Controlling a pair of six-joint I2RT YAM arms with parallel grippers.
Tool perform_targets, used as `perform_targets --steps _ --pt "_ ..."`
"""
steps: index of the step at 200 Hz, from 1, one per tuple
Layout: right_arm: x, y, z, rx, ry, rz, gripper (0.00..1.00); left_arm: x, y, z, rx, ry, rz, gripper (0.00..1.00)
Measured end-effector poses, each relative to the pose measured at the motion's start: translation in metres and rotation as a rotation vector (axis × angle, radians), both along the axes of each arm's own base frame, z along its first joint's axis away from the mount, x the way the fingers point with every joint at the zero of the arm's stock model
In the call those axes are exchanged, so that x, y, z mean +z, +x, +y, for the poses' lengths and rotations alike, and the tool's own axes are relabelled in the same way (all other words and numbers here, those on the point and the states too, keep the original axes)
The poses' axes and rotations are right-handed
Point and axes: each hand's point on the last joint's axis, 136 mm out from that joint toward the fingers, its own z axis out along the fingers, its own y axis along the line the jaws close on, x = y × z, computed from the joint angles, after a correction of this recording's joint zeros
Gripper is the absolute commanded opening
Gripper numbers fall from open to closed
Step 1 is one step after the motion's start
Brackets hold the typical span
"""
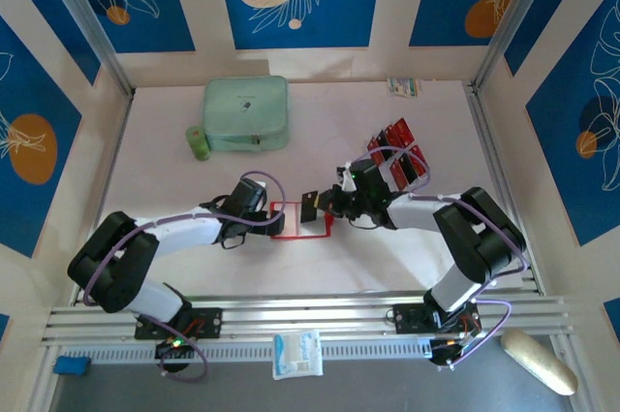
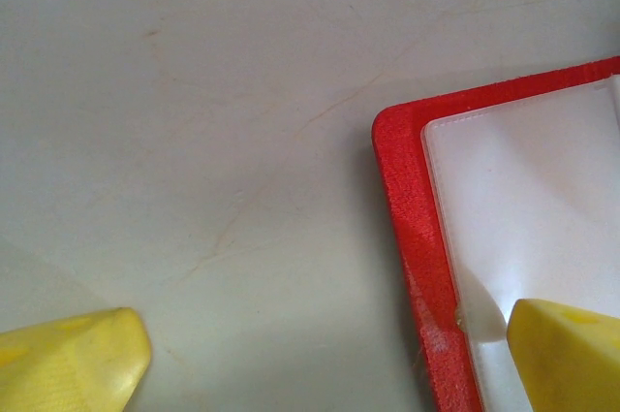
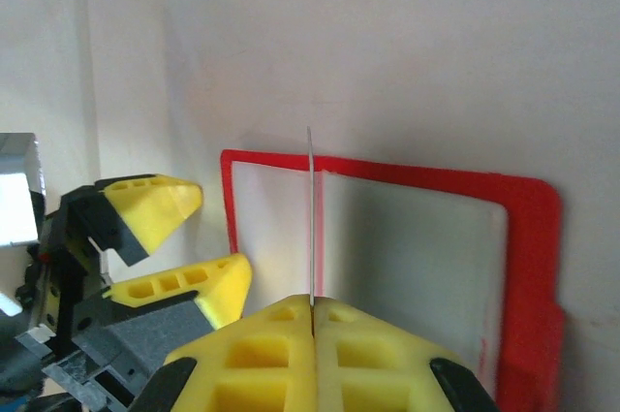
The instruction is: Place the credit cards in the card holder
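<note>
Pinches one credit card [image 3: 310,208] edge-on in right gripper [image 3: 312,320] jaws, above open card holder [image 3: 533,257] lying flat mid-desk [image 1: 387,257]. Spreads left gripper [image 2: 329,364] jaws wide, one tip over holder's clear sleeve. Spare credit cards [image 1: 395,153] grouped farther back, right.

Card holder [image 2: 417,237] — matt red edge (glossy clear sleeves); table [image 2: 194,92] smooth.
</note>
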Motion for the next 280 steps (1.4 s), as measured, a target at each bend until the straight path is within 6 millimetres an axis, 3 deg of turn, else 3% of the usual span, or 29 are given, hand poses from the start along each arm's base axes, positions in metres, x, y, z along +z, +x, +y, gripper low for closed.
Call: perform_targets --steps 39,166,280 --pt "0.003 0.003 0.008 0.001 0.043 -0.027 0.0 0.0 0.0 0.0 0.0 0.0 0.0 1.0" --pt "-0.016 0.001 0.006 -0.028 0.033 -0.027 0.0 -0.001 0.002 0.0 0.045 -0.016 0.008 0.99" --pt "-0.016 0.001 0.008 -0.033 0.053 -0.029 0.0 -0.001 0.003 0.0 0.052 -0.019 0.006 0.99"
